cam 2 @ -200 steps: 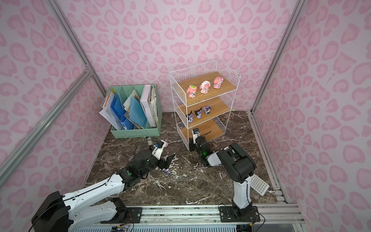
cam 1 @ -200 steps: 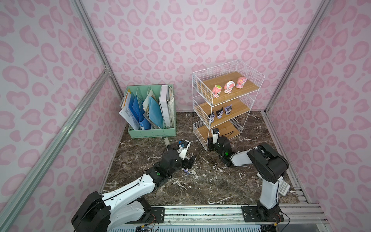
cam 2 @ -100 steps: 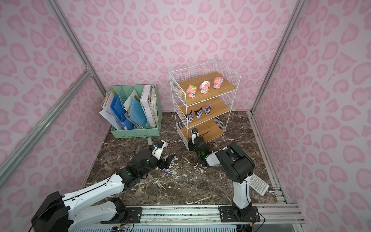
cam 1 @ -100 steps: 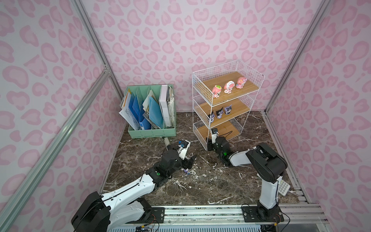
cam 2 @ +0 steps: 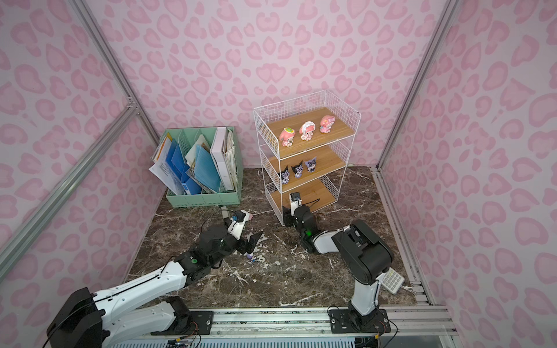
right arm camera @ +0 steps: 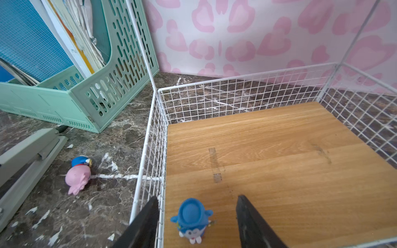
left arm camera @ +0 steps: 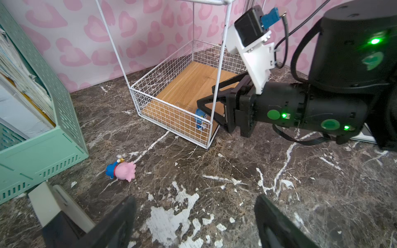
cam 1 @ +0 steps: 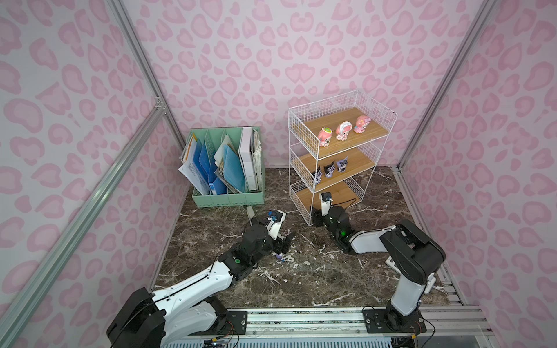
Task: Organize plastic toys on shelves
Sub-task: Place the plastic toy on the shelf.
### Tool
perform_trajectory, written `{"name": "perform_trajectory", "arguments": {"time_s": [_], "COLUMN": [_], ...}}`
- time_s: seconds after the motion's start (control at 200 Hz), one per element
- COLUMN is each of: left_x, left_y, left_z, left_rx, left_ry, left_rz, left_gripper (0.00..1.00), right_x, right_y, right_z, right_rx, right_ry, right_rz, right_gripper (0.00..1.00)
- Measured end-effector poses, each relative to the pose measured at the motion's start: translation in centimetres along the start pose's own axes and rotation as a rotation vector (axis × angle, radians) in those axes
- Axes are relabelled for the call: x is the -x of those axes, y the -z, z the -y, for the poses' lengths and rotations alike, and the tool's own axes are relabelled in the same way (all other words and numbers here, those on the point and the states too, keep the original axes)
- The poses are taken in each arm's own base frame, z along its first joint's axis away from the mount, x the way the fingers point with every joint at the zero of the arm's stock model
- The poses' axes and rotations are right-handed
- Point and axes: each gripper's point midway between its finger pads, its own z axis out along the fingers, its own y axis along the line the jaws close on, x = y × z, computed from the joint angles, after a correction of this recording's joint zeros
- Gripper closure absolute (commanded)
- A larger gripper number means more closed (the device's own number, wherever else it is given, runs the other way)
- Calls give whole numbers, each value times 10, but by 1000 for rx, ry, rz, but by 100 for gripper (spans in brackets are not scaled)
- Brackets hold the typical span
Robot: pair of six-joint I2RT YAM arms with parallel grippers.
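Right fingers (right arm camera: 251,221) are spread, one on each side of the blue toy (right arm camera: 192,219), with a clear gap on both sides. I see no contact, and they hold nothing. The blue toy stands upright on the bottom board (right arm camera: 279,161) of the rack (cam 1: 303,137), in the near-left corner, just beside the wire side wall. One right finger sits right at that wall; I can't tell if it's inside or outside the mesh.

Left fingers (left arm camera: 116,223) are wide apart with only bare table (left arm camera: 214,171) between them, gripping nothing. In both top views they hang well above the table, left of the rack. A tiny purple toy (cam 1: 279,257) lies on the table just near of them. They don't touch it.

A pink toy (left arm camera: 124,170) with a blue body lies on its side on the table, between the green organizer (right arm camera: 90,107) and the rack, close to the stapler (right arm camera: 28,154).

On the top board are three pink toys (cam 1: 343,130) in a row, upright. On the middle board are three black toys (cam 1: 329,170) in a row, near the left front edge.
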Motion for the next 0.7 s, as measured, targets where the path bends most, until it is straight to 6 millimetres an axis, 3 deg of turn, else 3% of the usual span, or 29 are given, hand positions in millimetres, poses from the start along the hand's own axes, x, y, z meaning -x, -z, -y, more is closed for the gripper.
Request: {"name": "perform_trajectory", "arguments": {"time_s": [0.185,0.26,0.41,0.55,0.7], "left_x": [-10,-25,-61,-93,-120], "left_y": [7,12,27,40,48], "left_z": [-10,-19,-34,-38,-34], "left_rx": [46,85,167,221,274], "left_ry": [72,137,295,457,640], "left_rz": [-23,-59,-156,-252,-341], "left_gripper": [12,12,13,15,20], "right_x": [-7,-10,-11,-17,-25], "right_y": [32,50,76,95,107], "right_z": [10,10,-9,-26,-26], "right_rx": [-16,-16,44,107,119], "right_ry": [-6,-3,24,50,45], "right_rz": [-6,-13,-50,-113,-168], "right_gripper": [40,40,40,40,34]}}
